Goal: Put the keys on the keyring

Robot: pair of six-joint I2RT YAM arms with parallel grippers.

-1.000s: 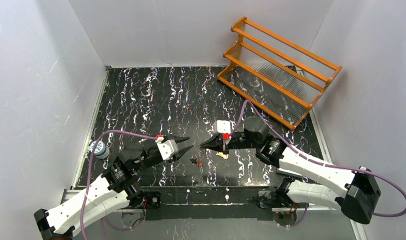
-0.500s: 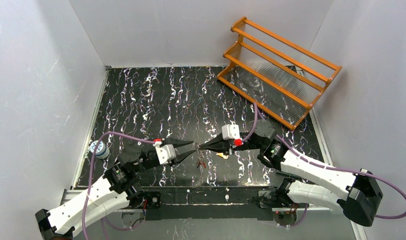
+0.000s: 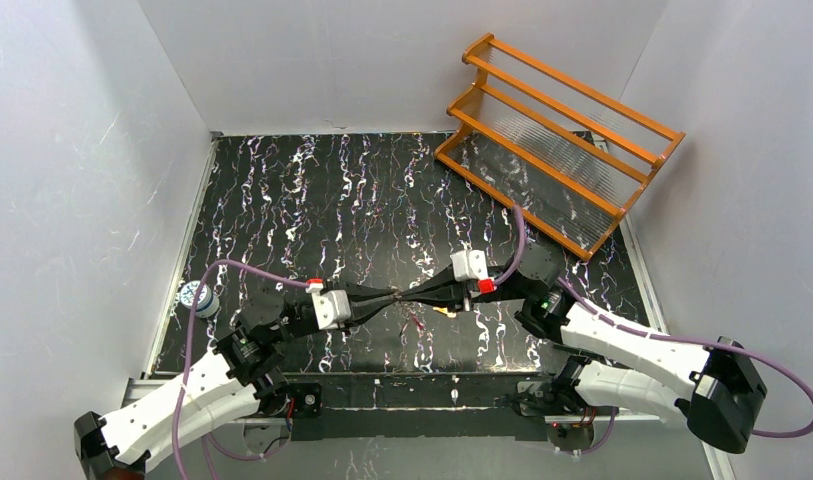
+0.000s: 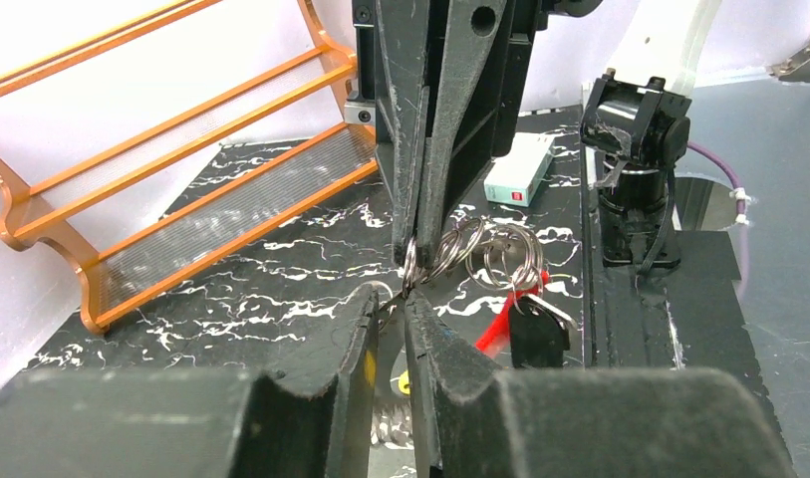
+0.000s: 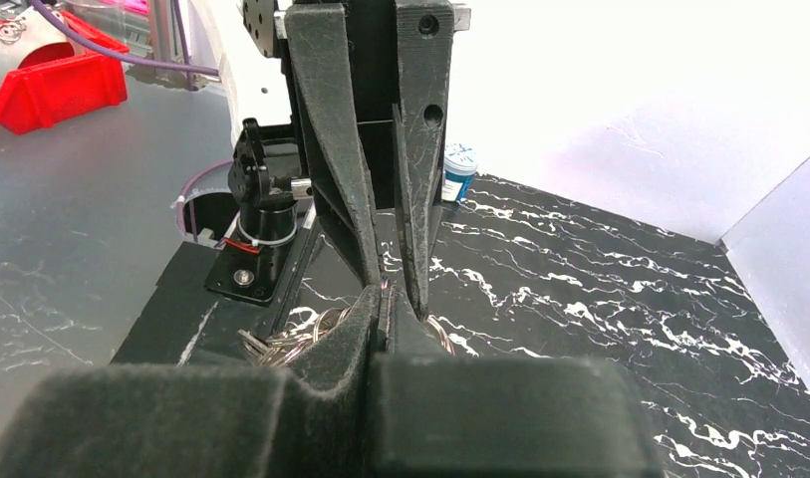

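The keyring (image 4: 485, 249), a cluster of silver wire loops with a red piece (image 4: 500, 317), hangs from my right gripper (image 3: 410, 296), which is shut on one loop (image 5: 385, 291). A silvery key with a dark head (image 4: 538, 334) dangles from the loops. My left gripper (image 3: 390, 296) meets the right one tip to tip. Its jaws (image 4: 391, 299) stand narrowly apart, with a strand of ring wire between the tips. A brass key (image 3: 444, 311) lies on the table just below the right gripper.
An orange slatted rack (image 3: 557, 140) stands at the back right. A small blue-and-white pot (image 3: 197, 297) sits by the left wall. White walls enclose the black marbled table (image 3: 312, 200). The right arm's base (image 4: 635, 149) is to the front right of the keyring.
The two grippers have closed the gap and now touch tips. The right raised the keyring a little. The left moved right and narrowed its jaws around the ring wire.
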